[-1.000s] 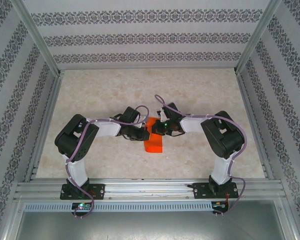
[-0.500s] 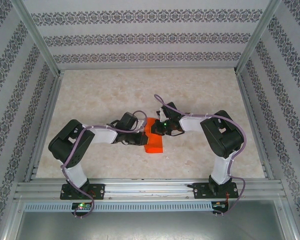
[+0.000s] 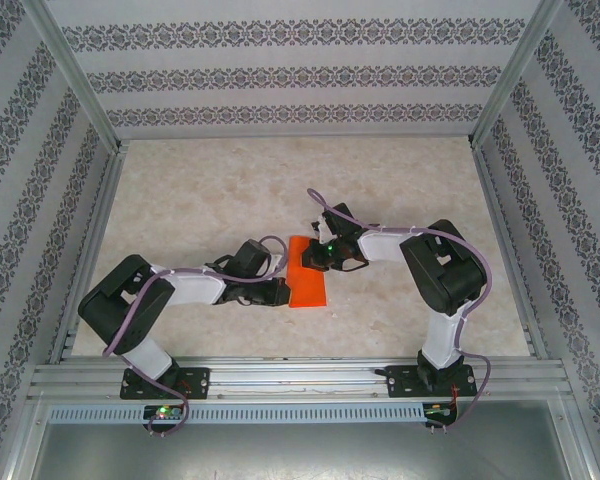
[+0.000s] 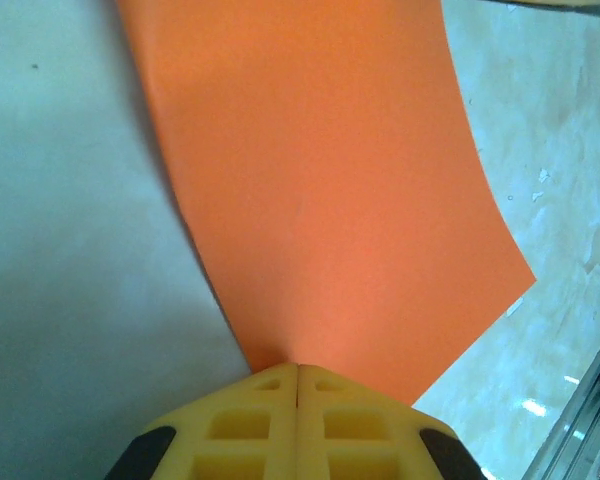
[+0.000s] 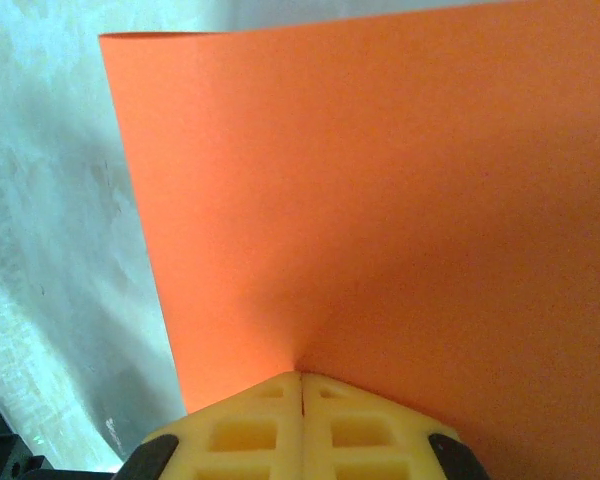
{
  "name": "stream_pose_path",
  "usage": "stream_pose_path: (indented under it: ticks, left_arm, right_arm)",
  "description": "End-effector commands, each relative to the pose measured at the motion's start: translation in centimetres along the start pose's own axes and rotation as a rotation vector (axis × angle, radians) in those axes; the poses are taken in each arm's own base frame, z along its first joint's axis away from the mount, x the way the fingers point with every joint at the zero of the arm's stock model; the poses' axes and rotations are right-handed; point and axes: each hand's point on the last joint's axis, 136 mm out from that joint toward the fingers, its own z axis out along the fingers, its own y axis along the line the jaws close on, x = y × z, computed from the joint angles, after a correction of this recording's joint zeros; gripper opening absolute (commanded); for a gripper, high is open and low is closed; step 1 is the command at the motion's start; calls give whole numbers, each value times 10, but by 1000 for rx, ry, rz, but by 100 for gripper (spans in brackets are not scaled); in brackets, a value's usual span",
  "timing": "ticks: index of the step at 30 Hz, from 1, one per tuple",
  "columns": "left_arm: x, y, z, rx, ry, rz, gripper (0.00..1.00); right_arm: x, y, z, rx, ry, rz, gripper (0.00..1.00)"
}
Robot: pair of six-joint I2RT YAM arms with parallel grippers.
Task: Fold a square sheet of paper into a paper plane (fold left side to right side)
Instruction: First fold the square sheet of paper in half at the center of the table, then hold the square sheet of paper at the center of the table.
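The square sheet of paper (image 3: 308, 275) is bright orange-red. It lies on the table between the two arms as an upright rectangle, longer than it is wide. The paper plane is out of view. My left gripper (image 3: 282, 291) is shut, and its yellow tips rest on the sheet's near left edge. In the left wrist view the sheet (image 4: 320, 180) spreads away from the left gripper (image 4: 297, 366). My right gripper (image 3: 318, 257) is shut too and presses on the sheet's far right part. In the right wrist view the paper (image 5: 380, 200) dimples at the right gripper (image 5: 301, 375).
The tabletop (image 3: 230, 190) is pale and marbled. Patterned walls stand at the back and on both sides. An aluminium rail (image 3: 300, 375) carrying both arm bases runs along the near edge. A rail corner (image 4: 580, 440) shows close to the left gripper.
My left arm has moved level and its shut gripper has slid along the sheet's left edge toward the near side. The sheet now looks flatter and wider. The right gripper has held still.
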Motion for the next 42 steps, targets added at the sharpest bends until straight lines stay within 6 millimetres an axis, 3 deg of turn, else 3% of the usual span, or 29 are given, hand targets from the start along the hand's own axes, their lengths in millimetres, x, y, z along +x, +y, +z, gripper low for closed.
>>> stream_pose_path:
  ticks: [1,25,30,34,38,42]
  left_arm:
    - [75,29,2,-109,239,-122,4]
    - [97,19,-1,-114,270,-114,4]
    - [93,12,-2,-82,250,-118,4]
    - [73,-5,-10,-27,194,-115,4]
    - [31,-19,-36,20,81,-98,4]
    - [-5,-19,-49,39,19,-84,4]
  right_arm:
    - [9,-61,5,203,17,67,0]
    - [11,-60,5,215,34,49,0]
    - [12,-60,7,215,39,49,0]
    - [13,-57,6,209,41,37,0]
    - [13,-54,5,201,37,25,0]
    - [12,-51,4,197,34,19,0]
